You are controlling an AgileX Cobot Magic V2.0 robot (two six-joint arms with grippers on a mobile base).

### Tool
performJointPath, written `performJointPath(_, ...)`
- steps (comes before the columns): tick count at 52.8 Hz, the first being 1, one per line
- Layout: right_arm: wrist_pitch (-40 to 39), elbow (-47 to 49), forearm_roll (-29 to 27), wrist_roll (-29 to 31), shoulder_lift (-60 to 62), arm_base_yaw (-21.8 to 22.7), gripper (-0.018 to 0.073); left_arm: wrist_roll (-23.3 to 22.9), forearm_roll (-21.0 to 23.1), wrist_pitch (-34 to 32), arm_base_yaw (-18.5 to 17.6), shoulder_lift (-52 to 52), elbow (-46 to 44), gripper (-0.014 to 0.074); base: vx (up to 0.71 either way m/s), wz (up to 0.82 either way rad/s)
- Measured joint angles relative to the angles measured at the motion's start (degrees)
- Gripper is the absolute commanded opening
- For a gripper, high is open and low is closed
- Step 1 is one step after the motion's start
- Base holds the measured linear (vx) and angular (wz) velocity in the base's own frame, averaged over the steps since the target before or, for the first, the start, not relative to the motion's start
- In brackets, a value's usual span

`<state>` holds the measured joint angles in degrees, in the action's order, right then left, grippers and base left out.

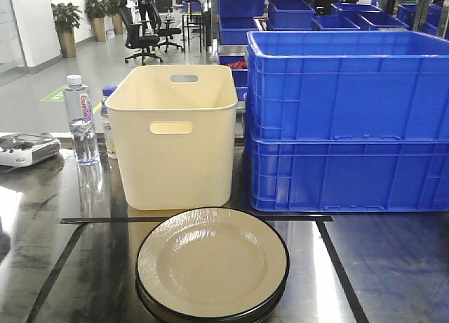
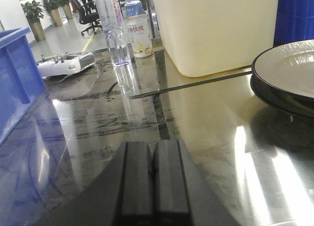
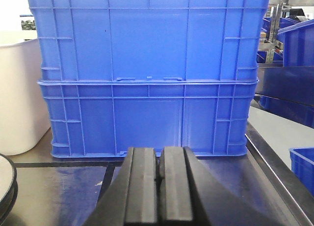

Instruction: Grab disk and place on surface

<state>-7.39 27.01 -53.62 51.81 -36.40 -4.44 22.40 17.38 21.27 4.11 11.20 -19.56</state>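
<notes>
A stack of cream plates with black rims, the disks, rests on the dark glossy tabletop inside black tape lines. The stack's edge shows at the right of the left wrist view and as a sliver at the lower left of the right wrist view. My left gripper is shut and empty, high over the tabletop, left of the stack. My right gripper is shut and empty, to the right of the stack and facing the blue crates. Neither gripper shows in the front view.
A cream bin stands behind the plates, two stacked blue crates to its right. Two bottles and a white controller sit at the back left. Another blue crate stands left of the left gripper.
</notes>
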Motion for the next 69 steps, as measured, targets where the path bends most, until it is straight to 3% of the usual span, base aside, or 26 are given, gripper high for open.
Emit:
performJointPath(10, -0.07, 0.0, 0.0, -0.04, 0.0, 0.0, -0.0006, 0.0, -0.25, 0.0, 0.0, 0.0, 0.0, -0.0002, 0.0, 0.0)
performJointPath(15, -0.07, 0.0, -0.06, -0.04, 0.0, 0.0, -0.0006, -0.38, -4.08, -0.05, -0.21, 0.0, 0.05, -0.0002, 0.0, 0.0)
performJointPath(24, -0.07, 0.0, -0.09, -0.04, 0.0, 0.0, -0.0006, -5.16, -8.9, -0.14, -2.86, -2.84, 2.96, -0.0002, 0.0, 0.0)
performJointPath(39, -0.07, 0.0, -0.09, -0.04, 0.0, 0.0, -0.0006, -9.75, -9.64, -8.61, -4.86, -11.59, 20.52, -0.0002, 0.0, 0.0)
performJointPath(51, -0.07, -0.08, -0.09, -0.04, 0.0, 0.0, -0.0006, -11.41, -12.17, -13.05, -4.86, -11.59, 21.13, -0.0002, 0.0, 0.0)
performJointPath(69, -0.07, -0.08, -0.09, -0.04, 0.0, 0.0, -0.0006, -11.53, -12.29, -13.29, -4.86, -11.59, 21.13, -0.0002, 0.0, 0.0)
